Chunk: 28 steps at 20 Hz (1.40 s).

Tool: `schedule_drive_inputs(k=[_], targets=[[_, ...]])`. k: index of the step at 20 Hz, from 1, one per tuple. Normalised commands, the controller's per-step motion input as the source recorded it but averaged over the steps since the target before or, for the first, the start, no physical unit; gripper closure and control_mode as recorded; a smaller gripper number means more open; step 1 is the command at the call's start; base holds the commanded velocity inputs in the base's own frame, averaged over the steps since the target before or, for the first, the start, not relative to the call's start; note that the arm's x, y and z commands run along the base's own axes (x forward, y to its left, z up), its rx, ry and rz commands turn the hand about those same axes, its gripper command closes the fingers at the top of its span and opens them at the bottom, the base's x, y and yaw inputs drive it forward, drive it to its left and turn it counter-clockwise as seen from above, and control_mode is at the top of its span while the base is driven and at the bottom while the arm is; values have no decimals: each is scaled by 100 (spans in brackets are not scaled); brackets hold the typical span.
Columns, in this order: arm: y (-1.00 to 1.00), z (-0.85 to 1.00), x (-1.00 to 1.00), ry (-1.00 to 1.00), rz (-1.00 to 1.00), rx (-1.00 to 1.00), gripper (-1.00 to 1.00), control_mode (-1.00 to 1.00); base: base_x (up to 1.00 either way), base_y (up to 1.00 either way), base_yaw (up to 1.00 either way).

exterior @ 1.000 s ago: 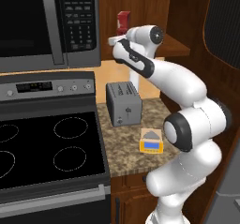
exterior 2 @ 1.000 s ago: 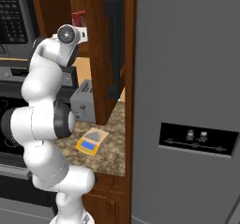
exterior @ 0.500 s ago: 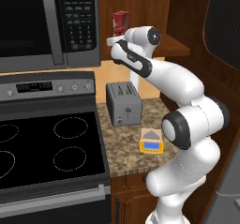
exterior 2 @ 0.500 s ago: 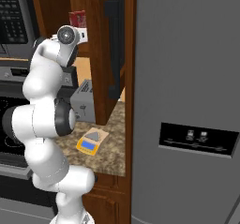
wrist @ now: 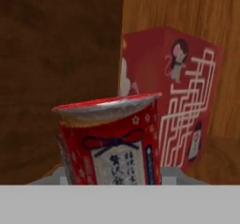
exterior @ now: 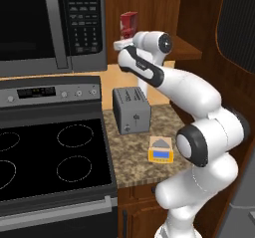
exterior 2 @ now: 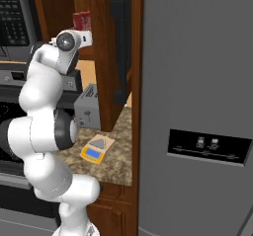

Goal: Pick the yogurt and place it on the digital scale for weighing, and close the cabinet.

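Flat, even rendered light, soft shadows, dim cabinet (exterior: 149,3) interior, blurry close-up textures.

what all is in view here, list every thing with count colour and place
yogurt: 1, dark red cup with a pale foil lid, inside the cabinet, right in front of the hand camera
carton: 1, red with white line drawings, behind the yogurt on the cabinet shelf
cabinet: 1, reddish-brown wood, door open, right of the microwave
microwave: 1, black and steel, above the stove
stove: 1, black top with four rings, left of the counter
toaster: 1, grey, on the speckled counter
digital scale: 1, yellow-orange with blue display, on the counter in front of the toaster
fridge: 1, grey, far right
arm: 1, white, reaching up into the cabinet
hand: 1, at the cabinet shelf by the yogurt
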Motion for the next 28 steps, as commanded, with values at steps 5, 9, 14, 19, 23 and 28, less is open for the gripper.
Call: schedule_drive_inputs(k=[5,9,14,19,23,28], targets=[[0,0,-62,-13,0,1,100,-100,0,0,0],[-1,0,-90,-5,-1,10,100,-100,0,0,0],[-27,0,-98,1,-3,12,100,-100,0,0,0],[-19,-5,-75,5,-5,3,100,-100,0,0,0],[-8,-17,-28,11,-3,7,100,-100,0,0,0],[16,-40,-5,2,-18,5,100,-100,0,0,0]])
